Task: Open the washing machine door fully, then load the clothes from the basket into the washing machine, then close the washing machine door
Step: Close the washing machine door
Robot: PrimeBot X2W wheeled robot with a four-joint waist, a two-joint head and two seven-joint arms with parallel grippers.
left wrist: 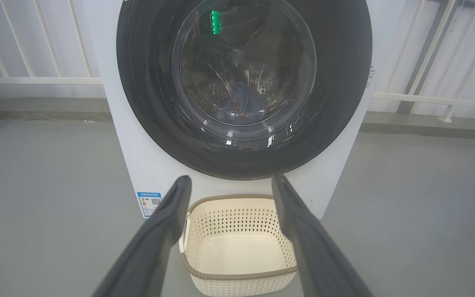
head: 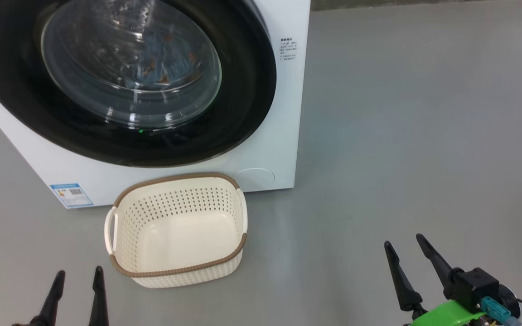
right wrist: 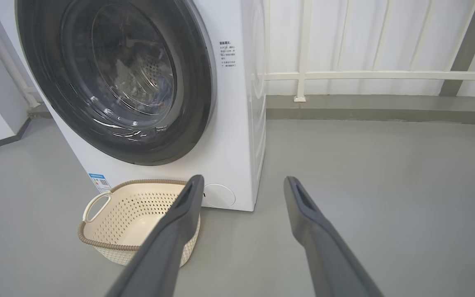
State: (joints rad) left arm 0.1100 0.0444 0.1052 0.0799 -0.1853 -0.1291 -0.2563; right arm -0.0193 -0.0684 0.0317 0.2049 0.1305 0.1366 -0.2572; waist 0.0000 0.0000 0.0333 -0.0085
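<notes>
Head view, largest first.

Floor (head: 401, 136) — bare grey, runs from 12 round to 6 o'clock.

Washing machine (head: 270, 149) — white front-loader filling 9 to 12 o'clock. Heavy and fixed; not a thing to shift.

Washing machine door (head: 243, 90) — lies flush against the front and looks shut. Stiff, hinged, probably weighty with that glass bowl. The glossy black rim reads as slippery, so any hold belongs at the rim's outer edge on the latch side. No handle or recess shows, and I cannot tell which side latches.

Basket (head: 175, 177) — on the floor just in front of the machine, about 7 o'clock from centre, with nothing inside. Light, rigid plastic, likely to skid if nudged. The white side handles are the place to hook.

Clothes (head: 152, 72) — blue with orange-brown flecks, seen through the glass, lying low in the drum. Soft, limp and light; should they need moving, pinch a bunched fold, since a flat layer would slip out.

Blue label sticker (head: 71, 194) — lower corner of the machine front, at 9 o'clock from the basket.

Left gripper (head: 79, 270) — at 7 o'clock on the bottom edge, jaws spread, holding nothing, well apart from the basket.

Right gripper (head: 403, 239) — at 4 o'clock over bare floor, jaws spread, holding nothing.

Judgement: load in, door closed — task looks finished.
</notes>
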